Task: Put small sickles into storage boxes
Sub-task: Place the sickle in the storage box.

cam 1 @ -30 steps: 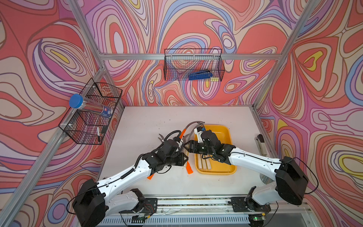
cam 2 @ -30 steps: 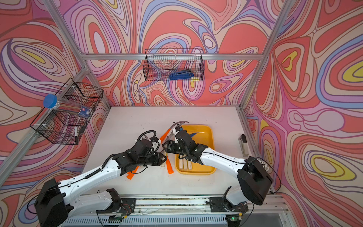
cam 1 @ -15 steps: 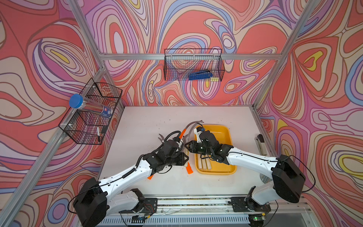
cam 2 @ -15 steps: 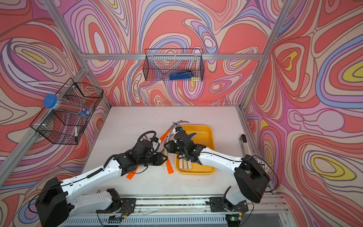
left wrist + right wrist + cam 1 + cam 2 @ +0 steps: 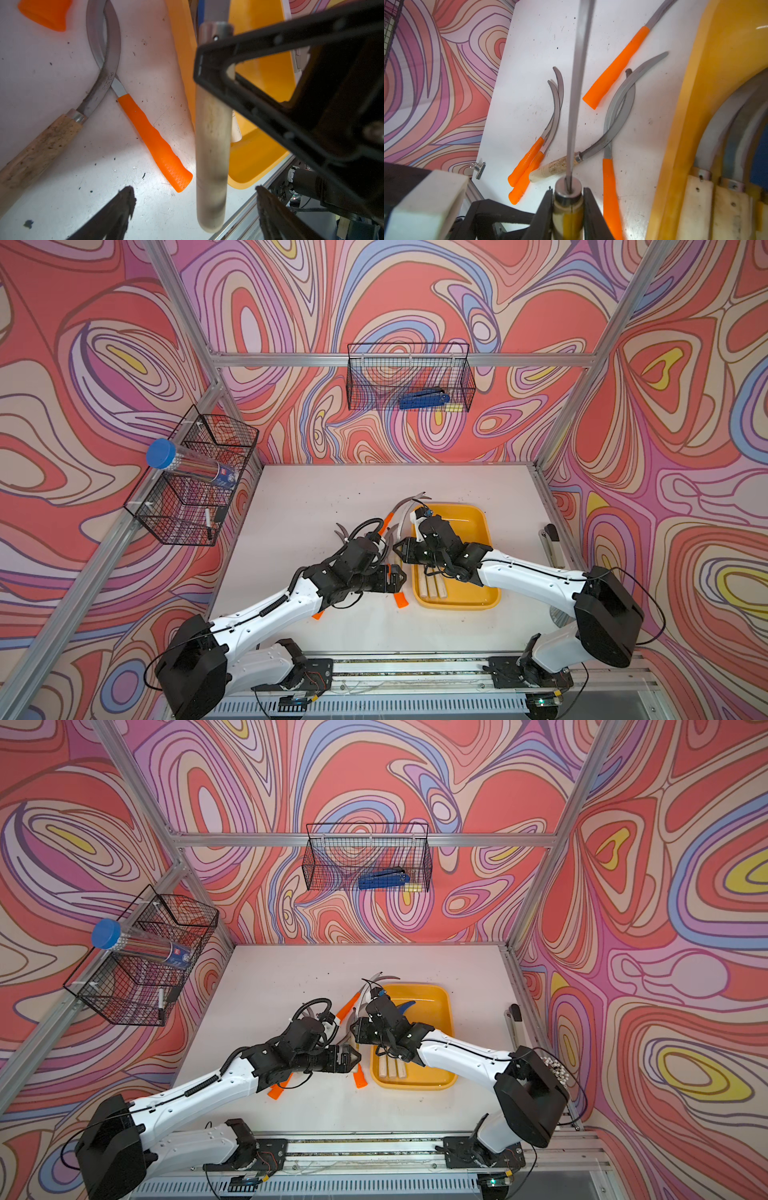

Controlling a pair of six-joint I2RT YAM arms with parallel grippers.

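R gripper [image 5: 568,199] is clamped on a pale wood-handled sickle [image 5: 212,135] w/ curved grey blade. Jaws pinch the handle right at the metal ferrule [image 5: 568,190], and the blade sticks out past the fingers. L gripper [image 5: 194,190] is spread wide w/ nothing in it. Its fingers sit either side of the handle's free end w/o touching.

In both top views the 2 grippers are tip to tip, beside the long rim of the shallow yellow plastic tray [image 5: 471,526] on the L arm's side. The gripped sickle looks clear of the white tabletop [image 5: 324,497] and is not in the tray.

In tray: 3 wood-handled sickles [image 5: 432,591] side by side, handle ends toward robot base. A blue blade [image 5: 405,1006] also shows there in a top view.

Loose on table next to tray:
- pair of orange plastic-handled sickles [image 5: 527,166], touching each other
- another wood-handled sickle [image 5: 554,168], blade crossing that of an orange-handled one [image 5: 611,187]
- 1 more orange-handled sickle [image 5: 618,66], further out

Walls: black wire mesh basket [image 5: 409,364] on back wall holds a blue straight tool [image 5: 424,400]. 2nd mesh basket [image 5: 195,506] on side wall holds a clear tube [image 5: 199,466] w/ blue cap.
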